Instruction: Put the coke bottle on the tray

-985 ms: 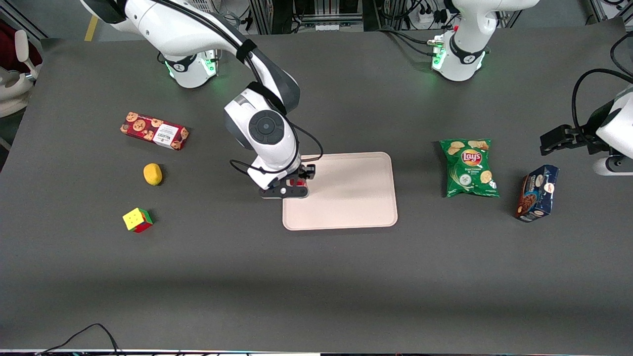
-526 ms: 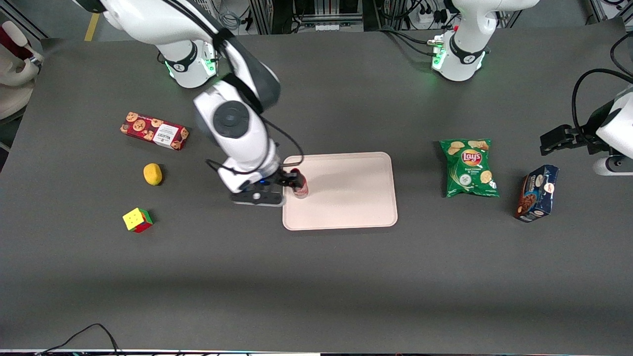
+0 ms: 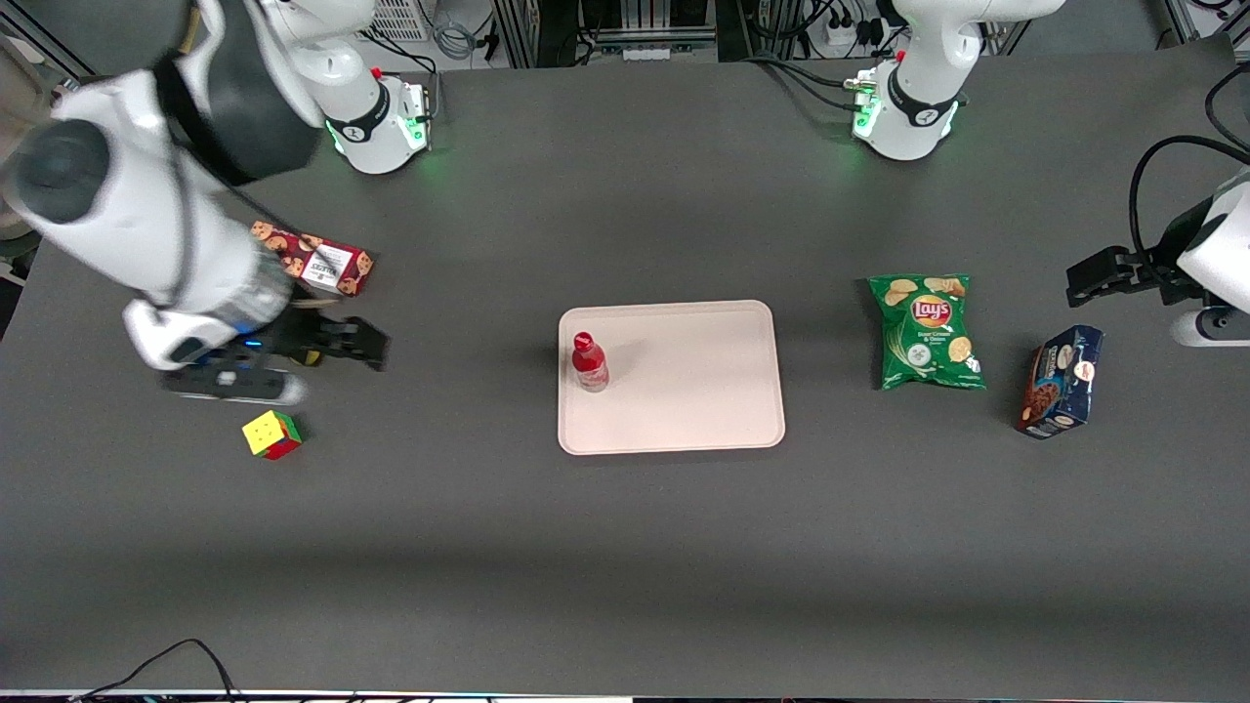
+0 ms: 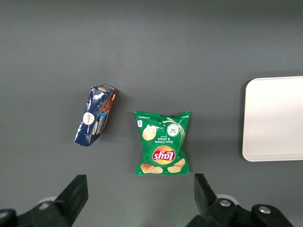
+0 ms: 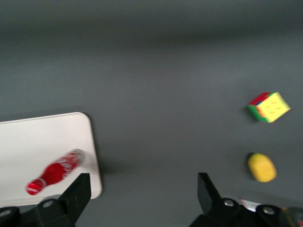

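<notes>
- Front view: the coke bottle stands upright on the tray, close to the rim nearest the working arm, so the placing looks done.
- The gripper hangs well away from the tray, toward the working arm's end of the table, fingers apart and holding nothing; a stand-off like this suits a release already made.
- Near the gripper are a red cookie box and a puzzle cube; a chips bag and a blue box lie off the tray toward the parked arm's end. Nothing crowds the bottle.
- Left wrist view: chips bag and blue box lie beside a bare tray corner.
- Right wrist view: the bottle rests just inside the tray rim; the cube and a yellow lemon-like thing lie well apart from the tray.
</notes>
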`<state>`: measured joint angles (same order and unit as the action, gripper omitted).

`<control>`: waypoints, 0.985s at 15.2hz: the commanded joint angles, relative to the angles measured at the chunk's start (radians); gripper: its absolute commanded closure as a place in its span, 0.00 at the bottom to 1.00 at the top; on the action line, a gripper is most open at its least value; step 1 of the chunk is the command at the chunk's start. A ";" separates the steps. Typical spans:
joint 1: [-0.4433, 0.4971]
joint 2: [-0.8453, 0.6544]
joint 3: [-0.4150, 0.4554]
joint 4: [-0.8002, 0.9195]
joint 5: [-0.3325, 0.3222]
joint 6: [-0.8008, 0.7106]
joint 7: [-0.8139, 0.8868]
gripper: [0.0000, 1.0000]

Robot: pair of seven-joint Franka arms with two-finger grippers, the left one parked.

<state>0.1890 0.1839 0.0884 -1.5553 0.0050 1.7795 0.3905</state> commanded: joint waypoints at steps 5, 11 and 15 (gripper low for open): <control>0.001 -0.244 -0.266 -0.207 0.060 -0.014 -0.321 0.00; 0.000 -0.235 -0.314 -0.186 0.040 -0.015 -0.380 0.00; 0.004 -0.231 -0.312 -0.173 -0.019 -0.017 -0.383 0.00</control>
<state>0.1770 -0.0454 -0.2154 -1.7365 0.0244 1.7577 0.0279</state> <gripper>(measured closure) 0.000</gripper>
